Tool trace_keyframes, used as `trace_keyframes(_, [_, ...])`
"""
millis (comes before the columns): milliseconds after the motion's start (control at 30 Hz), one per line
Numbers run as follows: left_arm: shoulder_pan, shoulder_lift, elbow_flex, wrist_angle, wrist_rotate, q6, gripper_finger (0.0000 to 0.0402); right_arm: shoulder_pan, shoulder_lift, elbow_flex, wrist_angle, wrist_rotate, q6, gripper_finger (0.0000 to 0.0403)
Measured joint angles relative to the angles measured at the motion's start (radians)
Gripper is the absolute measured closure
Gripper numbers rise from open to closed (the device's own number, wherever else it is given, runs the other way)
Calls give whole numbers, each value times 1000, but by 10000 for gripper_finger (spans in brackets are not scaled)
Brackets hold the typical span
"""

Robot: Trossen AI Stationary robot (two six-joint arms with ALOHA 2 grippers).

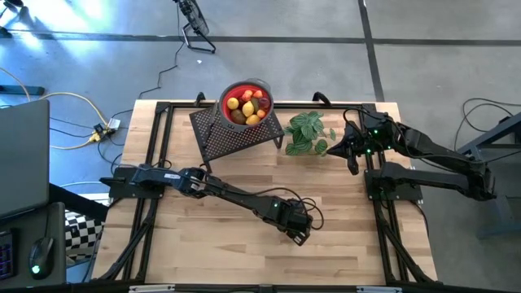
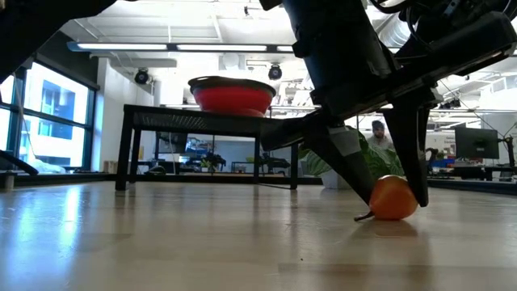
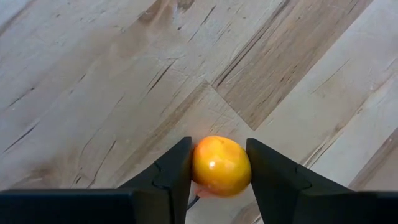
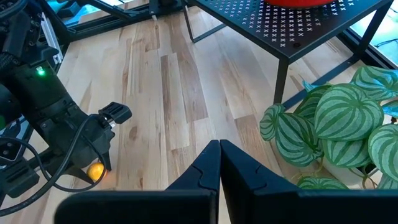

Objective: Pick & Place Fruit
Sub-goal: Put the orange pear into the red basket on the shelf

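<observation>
From above, the wooden desk (image 1: 244, 252) fills the middle of the frame. A red bowl (image 1: 224, 102) sits on a black mesh stand (image 1: 224, 140) at upper centre, holding about seven pieces of fruit (image 1: 247, 107): yellow, orange and red. One green plant (image 1: 307, 133) stands just right of the stand. The left claw (image 1: 298, 236) is low at lower centre; the right claw (image 1: 352, 163) waits at upper right, beside the plant. Bare wood lies open at the lower left and lower right.

At desk level, two dark fingers (image 2: 343, 166) straddle one orange fruit (image 2: 393, 198) resting on the wood at right; the stand and bowl show behind at centre.

The left wrist view shows both fingers (image 3: 174, 174) pressed against the orange fruit's (image 3: 221, 165) sides, gripping it on the desk.

The right wrist view shows the right claw (image 4: 219, 155) closed on nothing, fingers together, the orange fruit (image 4: 95, 171) at lower left under the other arm.
</observation>
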Motion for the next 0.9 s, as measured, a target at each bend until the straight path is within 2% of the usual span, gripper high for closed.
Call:
trace_keyframes(500, [0, 0, 1, 5, -12, 3, 265, 0, 0, 0, 0, 0, 0, 401])
trace_keyframes(900, [20, -11, 82, -1, -77, 40, 265, 0, -1, 0, -1, -3, -5, 401])
